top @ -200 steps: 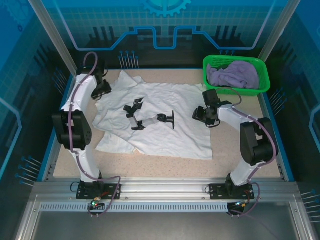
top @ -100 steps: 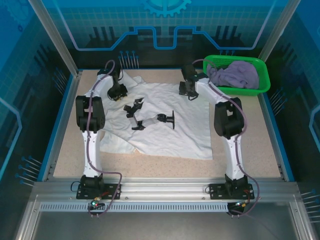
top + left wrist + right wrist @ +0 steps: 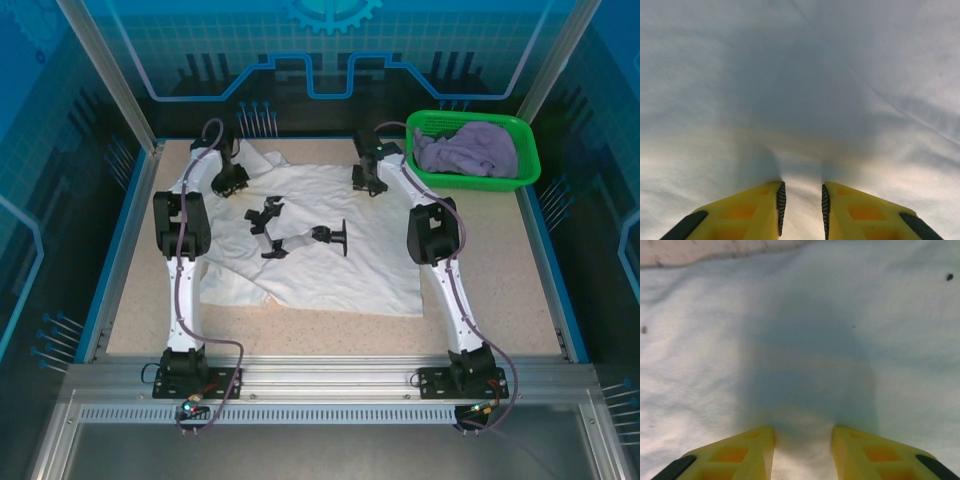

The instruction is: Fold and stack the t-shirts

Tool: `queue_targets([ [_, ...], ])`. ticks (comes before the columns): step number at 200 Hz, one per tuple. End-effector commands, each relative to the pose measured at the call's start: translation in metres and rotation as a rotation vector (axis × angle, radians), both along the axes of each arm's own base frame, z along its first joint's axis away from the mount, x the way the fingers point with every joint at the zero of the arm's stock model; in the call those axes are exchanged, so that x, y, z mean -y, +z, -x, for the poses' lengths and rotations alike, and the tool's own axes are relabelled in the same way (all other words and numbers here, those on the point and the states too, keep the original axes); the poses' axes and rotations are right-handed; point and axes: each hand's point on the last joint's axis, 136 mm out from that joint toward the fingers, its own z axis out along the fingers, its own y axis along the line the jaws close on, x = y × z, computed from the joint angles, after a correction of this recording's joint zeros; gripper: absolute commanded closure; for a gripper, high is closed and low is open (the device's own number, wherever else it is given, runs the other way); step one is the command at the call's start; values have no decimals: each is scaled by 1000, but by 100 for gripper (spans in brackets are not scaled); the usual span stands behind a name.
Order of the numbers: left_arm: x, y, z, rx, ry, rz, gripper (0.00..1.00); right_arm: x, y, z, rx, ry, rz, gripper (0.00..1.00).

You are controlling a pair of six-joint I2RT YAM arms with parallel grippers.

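No legible text, brand or number anywhere. Frame centre, on white cloth t-shirt: black print, irregular shapes, no letters discernible. Top centre, on blue backdrop panel: light-blue gear emblem, no wording.

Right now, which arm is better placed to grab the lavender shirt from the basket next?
Right. The right gripper sits at the white t-shirt's far edge, just beside the green basket holding the lavender t-shirt; the left gripper is across the shirt, farther away.

The right hand hovers just over the white t-shirt, yellow fingers apart — tabletop strip beyond.
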Motion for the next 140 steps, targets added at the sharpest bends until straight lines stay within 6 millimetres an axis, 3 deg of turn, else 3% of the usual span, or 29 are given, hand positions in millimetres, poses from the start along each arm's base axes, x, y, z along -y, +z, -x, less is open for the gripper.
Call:
queue_targets([
  [1, -26, -10, -1, -23, 61, -32, 70, -5, -37, 10, -107, 5, -50, 60],
  [52, -58, -5, -13, 16, 139, -6, 68, -31, -29, -15, -19, 31, -177, 51],
  [79, -57, 15, -31, 85, 123, 30, 57, -38, -11, -38, 68, 46, -259, 43],
  [93, -53, 46, -41, 152, 102, 53, 44, -37, 15, -47, 123, 58, -280, 39],
  [111, -44, 103, -45, 252, 80, 68, 29, -43, 64, -49, 197, 92, -294, 34],
  [140, -25, 192, -23, 374, 39, 22, 9, -61, 150, -21, 292, 173, -246, 26],
])
